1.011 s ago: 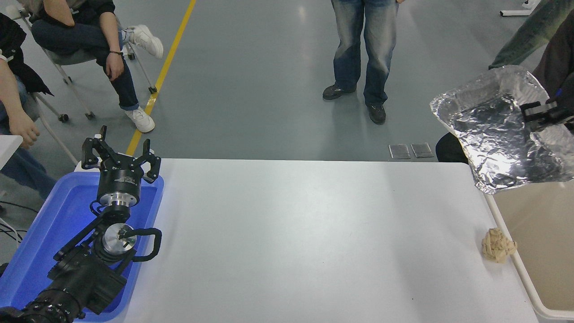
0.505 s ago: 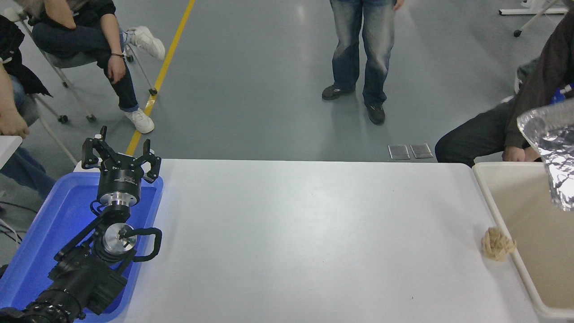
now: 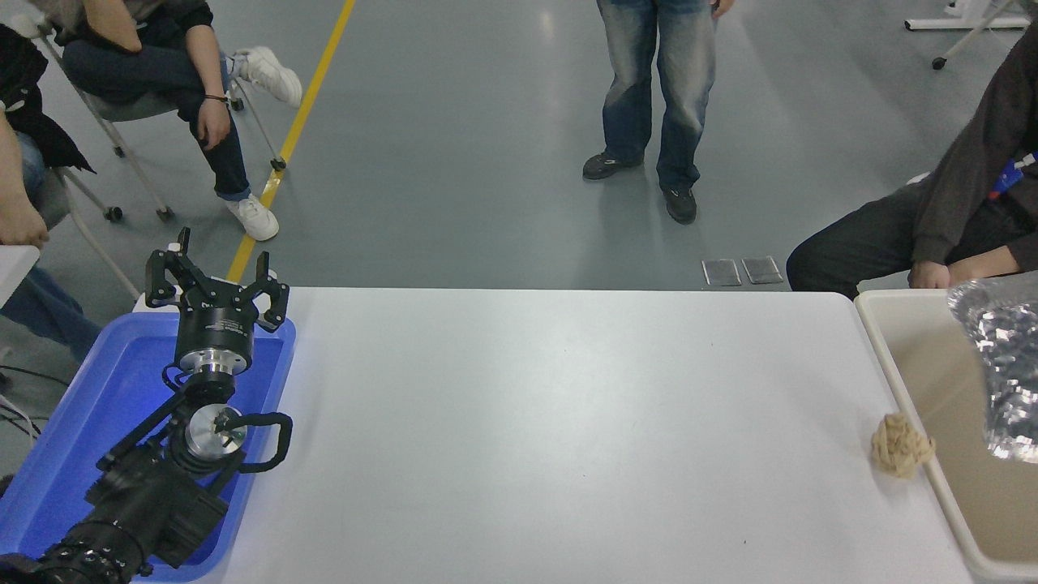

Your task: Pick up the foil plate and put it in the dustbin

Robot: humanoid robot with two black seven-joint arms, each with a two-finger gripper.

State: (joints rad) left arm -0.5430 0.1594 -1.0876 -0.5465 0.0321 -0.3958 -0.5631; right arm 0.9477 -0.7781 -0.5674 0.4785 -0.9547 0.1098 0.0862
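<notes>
Crinkled silver foil plate (image 3: 1005,365) was seen above the large cream plastic dustbin (image 3: 900,357), at the frame's right edge; placement judged nearly done. Right gripper was out of view, so release couldn't be confirmed. Left gripper (image 3: 217,280) was parked, fingers spread, over the blue plastic tray (image 3: 73,422).

My left gripper (image 3: 217,285) sits over the tray (image 3: 73,422) at the table's (image 3: 551,422) left edge. The dustbin (image 3: 908,381) stands against the right edge, the foil plate (image 3: 1001,365) still above its opening. A paper ball (image 3: 902,444) lies just beside the dustbin's wall.
</notes>
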